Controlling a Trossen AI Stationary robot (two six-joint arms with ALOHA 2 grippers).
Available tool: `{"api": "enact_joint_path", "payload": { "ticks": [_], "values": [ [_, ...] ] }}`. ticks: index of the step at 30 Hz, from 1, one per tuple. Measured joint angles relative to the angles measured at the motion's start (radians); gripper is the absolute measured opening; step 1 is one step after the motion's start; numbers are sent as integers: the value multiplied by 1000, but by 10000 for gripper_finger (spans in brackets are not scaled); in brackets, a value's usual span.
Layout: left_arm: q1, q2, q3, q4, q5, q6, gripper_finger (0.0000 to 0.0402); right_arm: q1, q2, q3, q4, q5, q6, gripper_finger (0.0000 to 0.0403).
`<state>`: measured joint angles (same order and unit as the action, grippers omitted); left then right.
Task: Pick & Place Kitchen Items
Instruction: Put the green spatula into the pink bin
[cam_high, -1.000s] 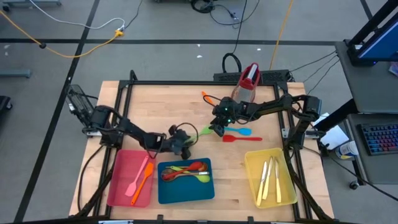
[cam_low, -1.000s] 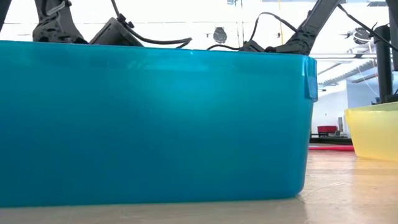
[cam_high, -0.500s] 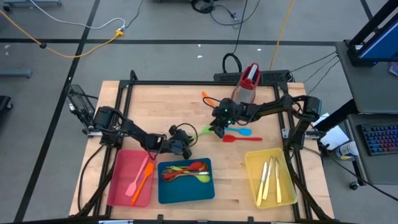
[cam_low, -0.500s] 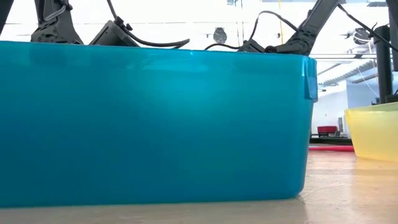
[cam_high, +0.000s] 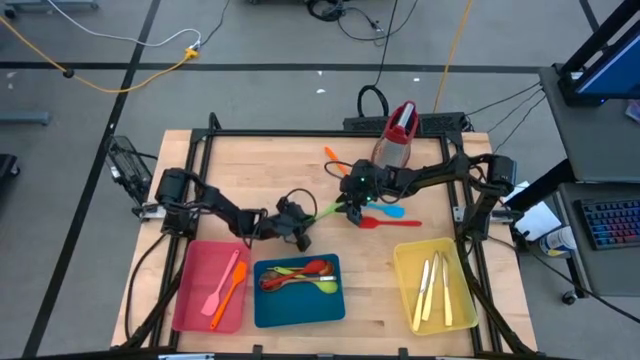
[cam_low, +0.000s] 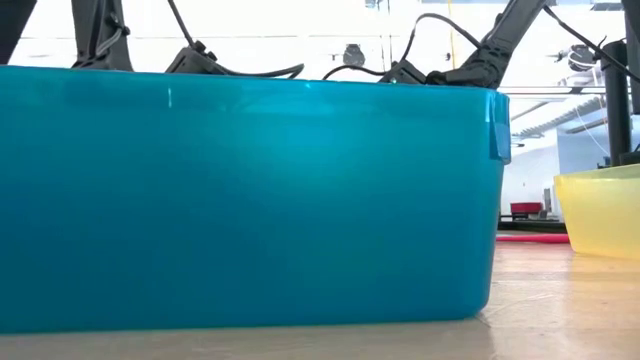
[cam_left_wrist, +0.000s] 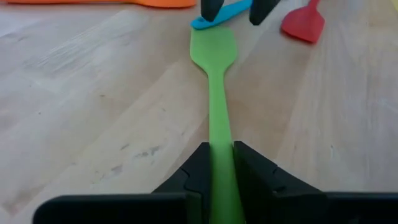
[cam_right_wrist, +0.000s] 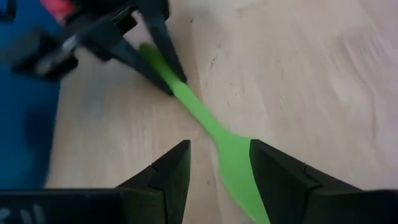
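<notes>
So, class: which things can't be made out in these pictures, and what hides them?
- Low view: blue tray blocks the utensils and both grippers.
- Left wrist view: green spatula handle end hidden between left gripper fingers.
- High view: blue tray utensils partly hidden by one another.

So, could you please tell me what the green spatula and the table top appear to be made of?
Slim green spatula: probably silicone or soft plastic, with a smooth, matte, uniform colour. Pale wooden table top: wood, showing grain lines and plank seams, with a slight sheen.
</notes>
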<state>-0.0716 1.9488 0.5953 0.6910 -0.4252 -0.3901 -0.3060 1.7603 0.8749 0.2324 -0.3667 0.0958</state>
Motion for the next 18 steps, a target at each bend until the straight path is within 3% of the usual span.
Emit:
{"api": "enact_joint_path", "payload": {
  "ticks": [4,9,12,18],
  "values": [
    [17,0,0,23,28,-2,57,30,0,0,-1,7,-306,160],
    [35,1,1,53,66,-40,67,95,0,0,0,93,-611,160],
    [48,2,1,92,97,-42,69,130,0,0,7,133,-705,160],
    [76,3,2,143,169,-66,70,153,0,0,15,241,-717,160]
  ]
}}
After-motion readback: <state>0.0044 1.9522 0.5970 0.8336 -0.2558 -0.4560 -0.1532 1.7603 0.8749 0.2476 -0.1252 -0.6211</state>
